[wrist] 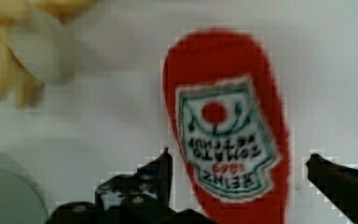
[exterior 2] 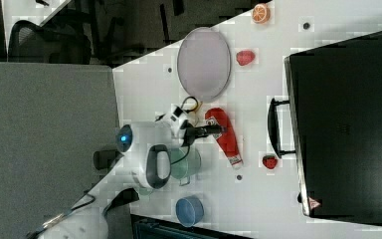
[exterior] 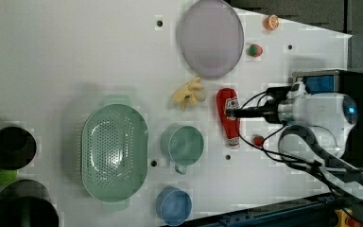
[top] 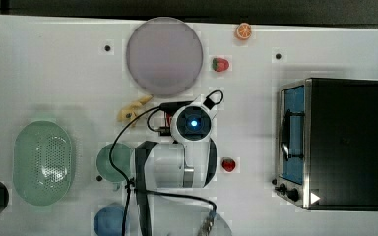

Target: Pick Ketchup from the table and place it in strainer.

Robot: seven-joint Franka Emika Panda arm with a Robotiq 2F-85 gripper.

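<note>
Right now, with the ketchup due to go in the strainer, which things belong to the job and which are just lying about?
Job: ketchup bottle lying flat; pale green strainer; open gripper, a finger on each side of the bottle.

Lying about: lilac plate, green cup, blue cup, banana, two strawberries, orange slice, toaster oven.

Robot test lab laid out as a mock kitchen. A white counter (exterior: 75, 56) with dark bolt holes carries toy food and kitchenware: toaster oven (top: 332, 142), grey plate (top: 164, 55), strainer (exterior: 114, 156). Exposed cabling on the arm; grey partition (exterior 2: 45, 144) and office chair (exterior 2: 35, 40) alongside.
</note>
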